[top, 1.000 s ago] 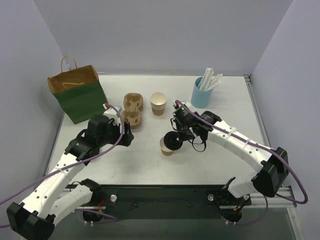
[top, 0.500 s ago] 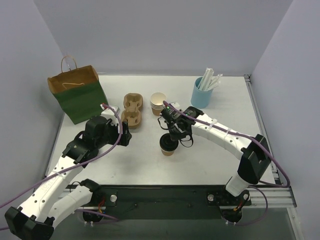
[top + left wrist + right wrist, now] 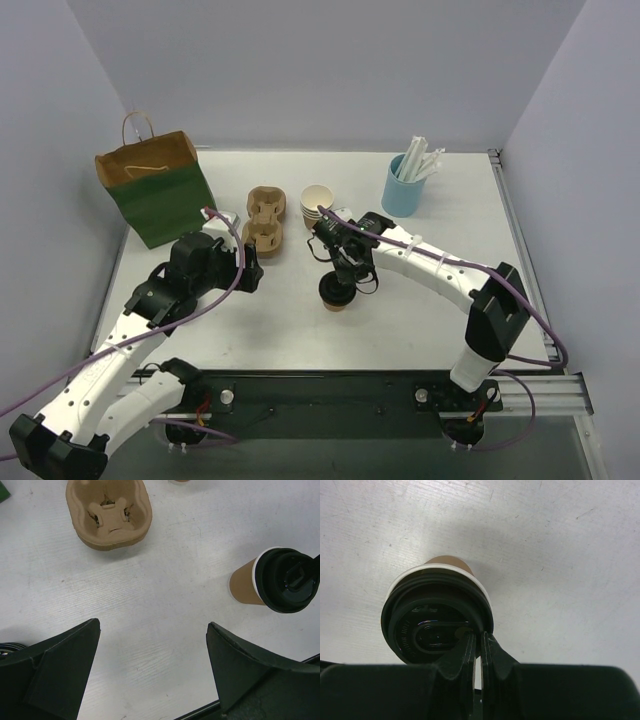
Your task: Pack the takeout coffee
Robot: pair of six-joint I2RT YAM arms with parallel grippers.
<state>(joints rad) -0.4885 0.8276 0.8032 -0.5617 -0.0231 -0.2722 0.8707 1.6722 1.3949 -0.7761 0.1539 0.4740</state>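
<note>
**A:** Where is the takeout coffee?

**B:** Upright on the white counter, about the middle. It is nearer the arms than the stack of lidless cups, and to the right of the pulp carrier. The black lid sits on the brown cup, with a white rim showing just under it.

**A:** And the right pincer?

**B:** Pressed together, fingers all but touching. It comes down from above the cup, and its tips lie at the edge of the lid. Whether they nip that edge or merely rest over it, I cannot tell.

**A:** The left pincer?

**B:** Spread wide and hanging over the counter, with only the white surface showing between its fingers. From its own camera the carrier lies ahead to the left and the coffee off to the right, well apart from either finger.

**A:** How does the carrier lie?

**B:** Flat on the counter, just beside the cup stack and apart from the coffee.

**A:** Anything else?

**B:** A paper bag with a green front stands at the far left — top open, handles up — and a blue tumbler of white wrapped sticks at the far right.
</note>
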